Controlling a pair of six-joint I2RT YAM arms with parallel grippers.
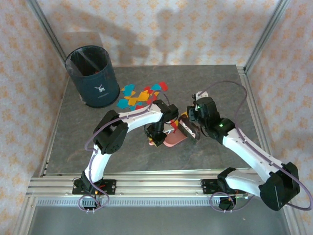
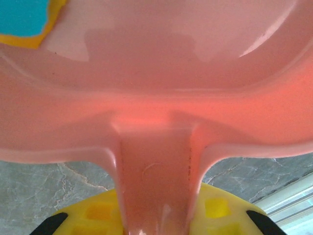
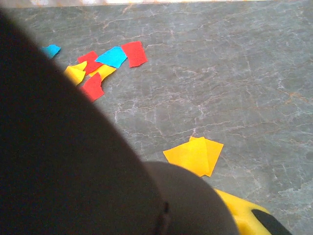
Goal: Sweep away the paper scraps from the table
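Finding the paper scraps (image 1: 139, 95) bunched on the table (image 1: 73, 147) beyond both end effectors, up and to the left in the top view, just beside the dark bin (image 1: 93, 76). Reading the bunch as stretching in a slanting band, low by the bin and rising rightward. Judging the left end effector (image 1: 156, 137) as sitting nearer that band than the right end effector (image 1: 193, 120).

Gripping the stem of the pink dustpan (image 2: 156, 73) narrowly between yellow fingers (image 2: 215, 210) on the left wrist. Pointing the pan rightward, toward the other arm and not at the band, so probably needing either a turn or a drag of scraps across.

Carrying, seemingly, a dark rounded tool (image 3: 63, 147) on the right; being unable to tell the jaw opening there, with the grip hidden. Noticing a stray yellow scrap (image 3: 194, 155) lying flat close ahead of the right wrist, apart from the red, teal and yellow pieces farther off.

Seeing glossy moulded plastic with a smooth scooped bowl. Seeing thin, flat, ragged-edged paper, likely sliding easily. Seeing a matte grey stone-patterned table with pale veins, edged by aluminium rails (image 1: 137, 183).
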